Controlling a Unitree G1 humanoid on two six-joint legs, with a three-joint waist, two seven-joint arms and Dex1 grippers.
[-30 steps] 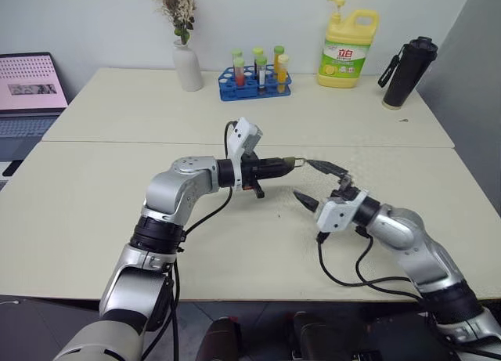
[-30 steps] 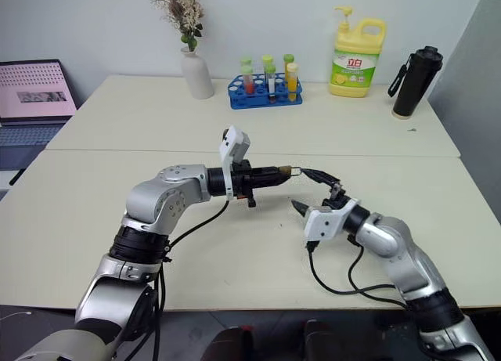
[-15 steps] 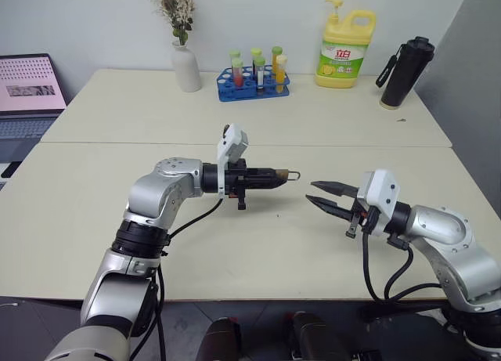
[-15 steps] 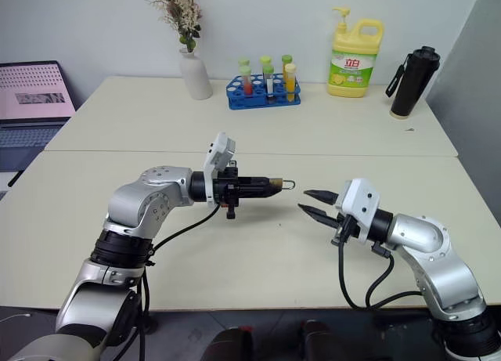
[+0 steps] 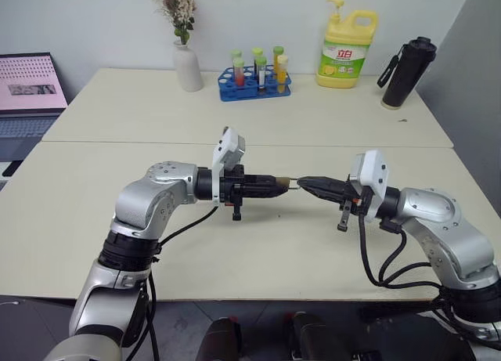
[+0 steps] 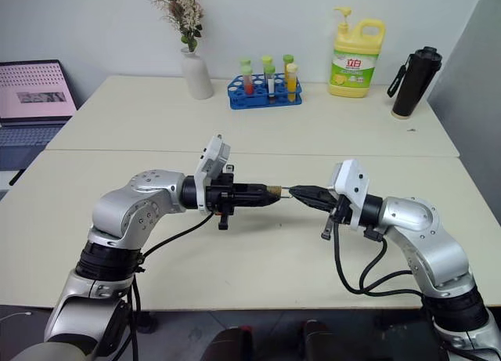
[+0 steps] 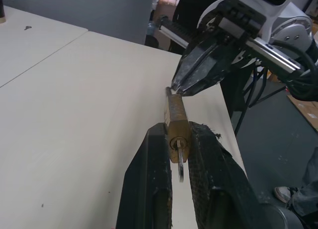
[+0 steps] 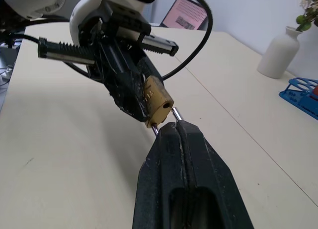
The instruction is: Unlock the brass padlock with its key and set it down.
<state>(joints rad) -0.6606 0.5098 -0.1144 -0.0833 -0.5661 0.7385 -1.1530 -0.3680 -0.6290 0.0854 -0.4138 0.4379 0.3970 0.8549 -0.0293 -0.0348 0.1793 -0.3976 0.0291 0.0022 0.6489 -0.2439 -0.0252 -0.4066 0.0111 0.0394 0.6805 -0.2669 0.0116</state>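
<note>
Left wrist view, nearest item: brass padlock (image 7: pixel 177 125) clamped by its body between the fingers of the left gripper (image 7: pixel 178 154), at centre frame; key (image 7: pixel 180 167) seated in the keyway, its ring head hanging out toward the camera. Beyond the padlock, the right gripper (image 8: pixel 171 132) is closed empty against the silver shackle, fingertips meeting with nothing between them — seen at centre of the right wrist view.

Step in hand, by judgement: lock held aloft between both arms at mid-frame of the head views, shackle already open, right fingertips set against it to push it round. Whether the key is turned cannot be told. Next move calls for a push to swing the open shackle aside while the left grip holds the body square, then lowering it to the table.

Surface: two pale cream tables (image 5: pixel 258 259) butted together, seam running across. Far edge, upper frame — white vase (image 5: pixel 188 66) with dried flowers, blue test-tube rack (image 5: pixel 254 81), yellow detergent bottle (image 5: pixel 347 49), black flask (image 5: pixel 407 73). Laptop (image 5: pixel 30 91) at upper left; plain wall behind.
</note>
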